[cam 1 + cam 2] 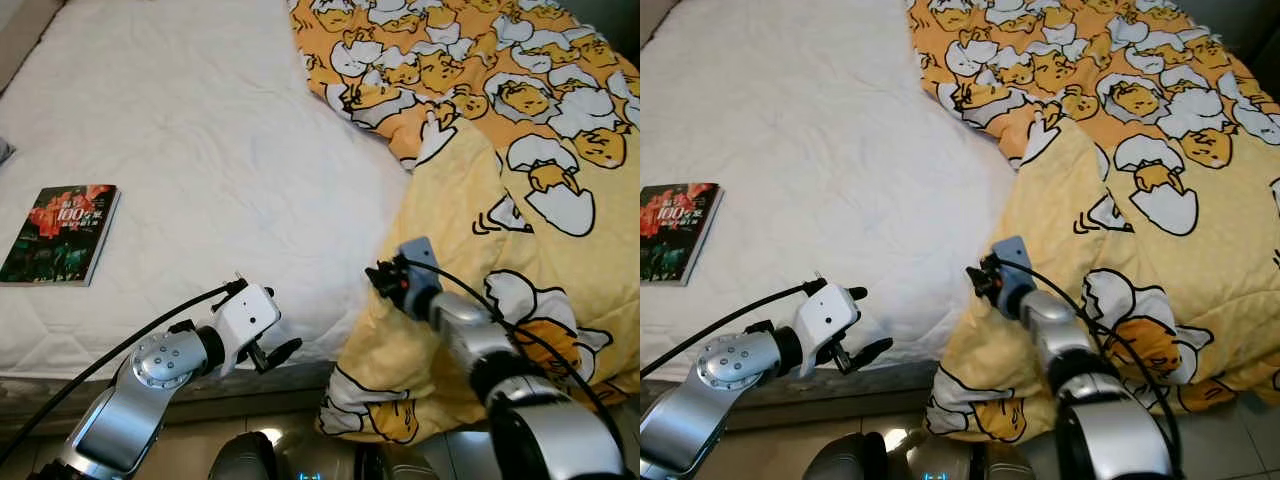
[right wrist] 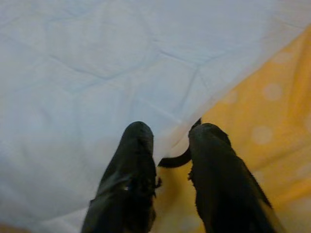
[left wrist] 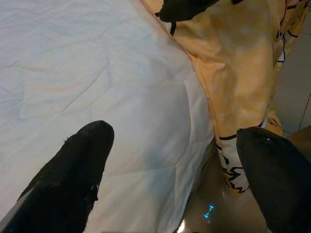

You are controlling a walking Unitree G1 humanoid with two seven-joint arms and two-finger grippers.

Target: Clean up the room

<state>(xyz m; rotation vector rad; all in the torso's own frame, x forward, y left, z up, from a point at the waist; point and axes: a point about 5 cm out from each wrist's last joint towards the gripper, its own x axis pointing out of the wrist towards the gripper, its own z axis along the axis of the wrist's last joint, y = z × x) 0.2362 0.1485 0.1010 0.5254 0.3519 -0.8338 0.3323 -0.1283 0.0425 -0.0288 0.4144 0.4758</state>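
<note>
**Right claw at the blanket's edge, left claw spread at the bedside**

Left eye view: A bed with a white quilted mattress (image 1: 200,140) spans the scene. A yellow blanket (image 1: 500,120) printed with egg cartoons covers the bed's right part and hangs over the near edge toward the floor. A book (image 1: 62,233) with a dark red cover lies flat on the mattress at far left, well apart from the blanket. The right claw (image 1: 380,277) sits at the blanket's left border, where yellow cloth meets white mattress. The left claw (image 1: 268,345) hovers at the near edge of the bed, its fingers spread wide and holding nothing.

Right eye view: The same layout shows here. The left claw's two black fingers stand clearly apart in front of the bed's grey base (image 1: 890,385), and the right arm reaches across the draped blanket.

Left wrist view: Both black fingers (image 3: 73,179) frame white mattress with a broad gap between them; the hanging yellow blanket lies just beyond.

Right wrist view: The fingers (image 2: 131,170) are narrow, close together over the blanket's edge; whether they actually pinch the cloth cannot be told.
</note>
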